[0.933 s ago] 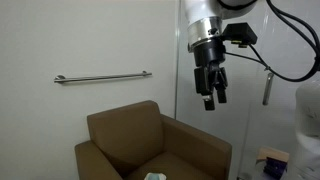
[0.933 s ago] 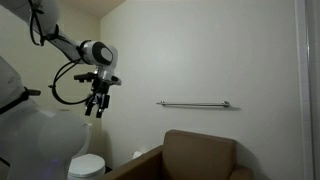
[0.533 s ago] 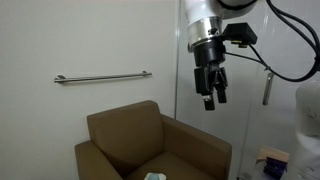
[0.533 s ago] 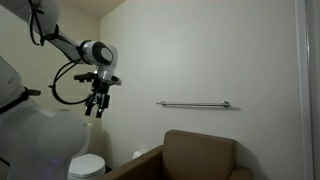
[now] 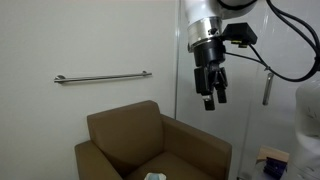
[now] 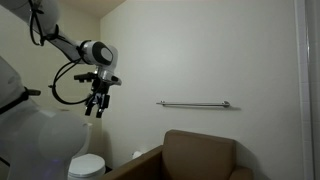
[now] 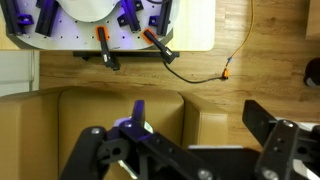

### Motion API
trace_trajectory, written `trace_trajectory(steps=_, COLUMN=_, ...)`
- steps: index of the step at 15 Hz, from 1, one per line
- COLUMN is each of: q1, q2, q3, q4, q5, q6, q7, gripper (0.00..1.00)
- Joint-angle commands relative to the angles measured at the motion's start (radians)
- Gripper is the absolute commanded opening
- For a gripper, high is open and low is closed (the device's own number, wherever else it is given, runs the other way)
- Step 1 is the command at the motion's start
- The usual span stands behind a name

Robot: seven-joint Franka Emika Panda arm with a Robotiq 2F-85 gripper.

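Note:
My gripper (image 5: 212,98) hangs high in the air, fingers pointing down. It is open and holds nothing in both exterior views (image 6: 93,108). Below it stands a brown armchair (image 5: 150,145), also seen from the side (image 6: 200,155). In the wrist view the open gripper (image 7: 190,150) looks straight down on the armchair's seat and armrest (image 7: 160,115). A small purple and white object (image 7: 134,117) lies on the seat, partly hidden behind my left finger (image 7: 100,150). It shows as a pale speck at the bottom edge of one exterior view.
A metal grab bar (image 5: 102,77) is fixed to the wall above the chair. A white board with orange clamps (image 7: 110,25) is under my base, and an orange cable (image 7: 200,72) lies on the wooden floor. A white toilet (image 6: 88,165) and a box (image 5: 270,163) stand nearby.

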Motion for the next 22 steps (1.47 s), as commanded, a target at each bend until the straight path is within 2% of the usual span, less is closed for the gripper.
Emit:
trace_trajectory(steps=1, q1=-0.022, q2=0.002, q3=0.006, q4=0.01, q5=-0.009, q6=-0.001, q7=-0.009, gripper=1.0)
trace_trajectory(steps=5, q1=-0.11, q2=0.082, q3=-0.059, q4=0.113, q5=-0.142, q6=0.018, q7=-0.069, gripper=1.0)
trace_trajectory(steps=8, q1=-0.16, q2=0.229, q3=-0.144, q4=0.241, q5=-0.244, q6=0.022, q7=-0.201, gripper=1.0)
trace_trajectory(steps=11, q1=-0.171, q2=0.406, q3=-0.224, q4=0.364, q5=-0.266, q6=0.033, q7=-0.361, gripper=1.0)
trace_trajectory(steps=14, q1=-0.169, q2=0.599, q3=-0.286, q4=0.464, q5=-0.238, q6=0.063, q7=-0.555, gripper=1.0)
trace_trajectory(steps=17, q1=-0.174, q2=0.721, q3=-0.289, q4=0.489, q5=-0.214, q6=0.115, q7=-0.662, gripper=1.0)
trace_trajectory(steps=20, q1=-0.16, q2=0.795, q3=-0.249, q4=0.424, q5=-0.169, q6=0.208, q7=-0.685, gripper=1.0)
trace_trajectory(steps=22, q1=-0.147, q2=0.833, q3=-0.215, q4=0.389, q5=-0.13, q6=0.262, q7=-0.646, gripper=1.0)
